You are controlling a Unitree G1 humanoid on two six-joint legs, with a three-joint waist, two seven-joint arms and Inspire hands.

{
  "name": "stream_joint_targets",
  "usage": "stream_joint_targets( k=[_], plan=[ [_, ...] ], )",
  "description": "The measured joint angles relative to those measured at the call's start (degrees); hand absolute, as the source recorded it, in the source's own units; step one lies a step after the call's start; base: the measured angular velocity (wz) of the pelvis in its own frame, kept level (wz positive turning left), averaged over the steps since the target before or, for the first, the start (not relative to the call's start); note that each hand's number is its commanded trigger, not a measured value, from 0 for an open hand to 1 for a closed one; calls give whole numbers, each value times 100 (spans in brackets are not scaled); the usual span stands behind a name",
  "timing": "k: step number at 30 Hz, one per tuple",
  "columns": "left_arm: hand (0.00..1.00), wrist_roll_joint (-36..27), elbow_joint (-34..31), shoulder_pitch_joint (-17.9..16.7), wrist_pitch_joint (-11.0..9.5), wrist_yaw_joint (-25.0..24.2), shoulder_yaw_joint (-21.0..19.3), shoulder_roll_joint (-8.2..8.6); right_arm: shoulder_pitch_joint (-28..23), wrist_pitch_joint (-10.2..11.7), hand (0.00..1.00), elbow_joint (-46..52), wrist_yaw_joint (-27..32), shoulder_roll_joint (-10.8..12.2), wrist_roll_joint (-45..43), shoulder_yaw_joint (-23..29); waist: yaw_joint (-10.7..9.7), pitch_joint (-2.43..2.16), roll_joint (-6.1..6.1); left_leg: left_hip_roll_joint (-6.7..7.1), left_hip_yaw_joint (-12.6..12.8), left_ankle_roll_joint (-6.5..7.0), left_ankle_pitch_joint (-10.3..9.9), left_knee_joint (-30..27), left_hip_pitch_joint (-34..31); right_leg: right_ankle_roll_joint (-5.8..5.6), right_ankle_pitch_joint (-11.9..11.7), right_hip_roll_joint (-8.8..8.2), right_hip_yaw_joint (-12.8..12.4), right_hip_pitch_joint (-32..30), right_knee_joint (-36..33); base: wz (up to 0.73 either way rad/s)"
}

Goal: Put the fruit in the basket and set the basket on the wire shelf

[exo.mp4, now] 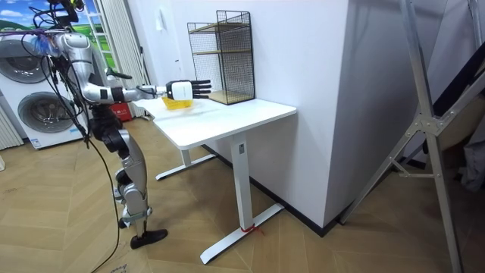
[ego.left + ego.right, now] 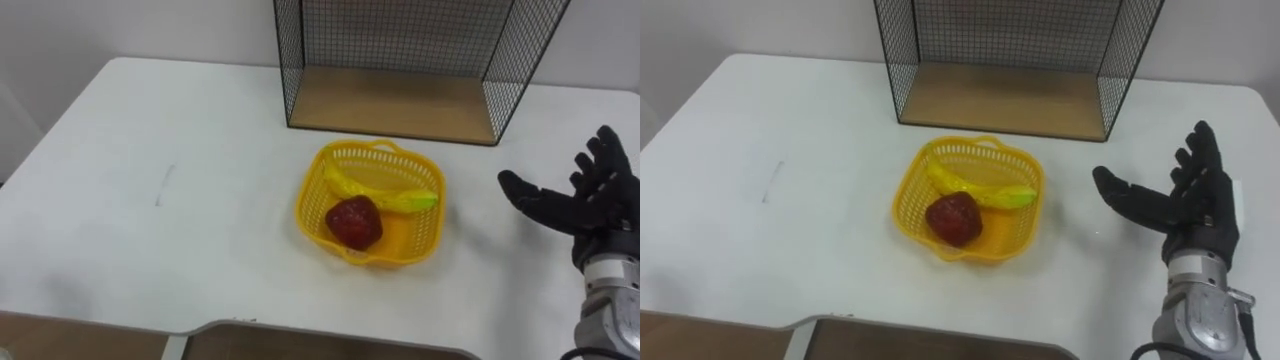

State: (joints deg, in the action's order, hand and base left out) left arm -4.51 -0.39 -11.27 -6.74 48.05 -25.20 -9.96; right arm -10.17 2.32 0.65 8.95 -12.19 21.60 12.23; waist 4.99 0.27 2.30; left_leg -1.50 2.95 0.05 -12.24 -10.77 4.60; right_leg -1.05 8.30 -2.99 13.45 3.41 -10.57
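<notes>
Basket: yellow plastic mesh, sitting flat on the white table, just in front of the wire shelf and not on it. You've got both fruits inside. The banana lies across the far half, with its green tip toward the robot's right. The red fruit is in the near half, right up against the banana.

The shelf is black mesh with a wooden bottom board, open side facing the robot. The basket's far handle is near the board's front edge but clear of it.

The right hand has its fingers straight and spread, with the thumb pointing toward the basket. It holds nothing. You'll see it to the basket's right with a clear gap of bare table between them. It's held clear above the tabletop.

In the room view the robot stands upright at the table end on the room view's left, right arm stretched out over the top. The shelf shows three tiers there and stands at the table's far side by the wall. A washing machine is behind the robot.
</notes>
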Motion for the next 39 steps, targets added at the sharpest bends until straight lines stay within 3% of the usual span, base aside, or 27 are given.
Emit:
stream_joint_targets(
  k=[2, 6, 13, 15, 21, 25, 39],
  plan=[
    [0, 31, -289, -2, -93, -188, 133, 26, -1, 43, 0, -7, -43, 148, -161, -41, -22, 2, 10, 0, 4, 0, 1, -1, 0, 0, 1, 1, 5, 3, -1, 0],
    [0, 22, -551, 12, -319, -795, 616, 26, 5, 227, 0, -260, -358, 146, -173, -328, -156, 5, -11, 6, 14, 0, 1, -3, -6, -3, 2, -6, 11, 2, 6, 0],
    [0, 5, -551, 190, -329, -1909, 1699, 34, 10, 318, 0, -640, -627, 256, -174, -820, -211, 51, -137, 6, 13, 1, 2, 4, -43, -7, 5, -1, -63, -62, 3, -1],
    [0, -184, -551, 211, -360, -2147, 1865, 33, 12, 379, 0, -639, -651, 261, -182, -870, -263, 29, -155, 10, 18, 2, 1, -12, -91, -7, 5, -6, -66, -127, -7, -4],
    [0, -973, -510, 213, -385, -2871, 2418, 117, 188, 474, 0, -758, -652, 274, -58, -1036, -316, 26, -163, -12, 156, 2, 2, -8, -30, 0, -1, 13, -165, -136, -15, -9],
    [0, -1287, -387, 213, -385, -3345, 2594, 283, 349, 535, 0, -895, -678, 328, 120, -1155, -322, 29, -166, -16, 181, 2, 2, 0, 9, 5, -5, 22, -220, -123, -29, -6],
    [0, -1373, 9, 217, -352, -4171, 2836, 379, 389, 535, 0, -941, -835, 454, 411, -1549, -330, 67, -227, -26, 216, 1, 0, 1, 10, 12, -13, 30, -232, -162, -108, -1]
  ],
)
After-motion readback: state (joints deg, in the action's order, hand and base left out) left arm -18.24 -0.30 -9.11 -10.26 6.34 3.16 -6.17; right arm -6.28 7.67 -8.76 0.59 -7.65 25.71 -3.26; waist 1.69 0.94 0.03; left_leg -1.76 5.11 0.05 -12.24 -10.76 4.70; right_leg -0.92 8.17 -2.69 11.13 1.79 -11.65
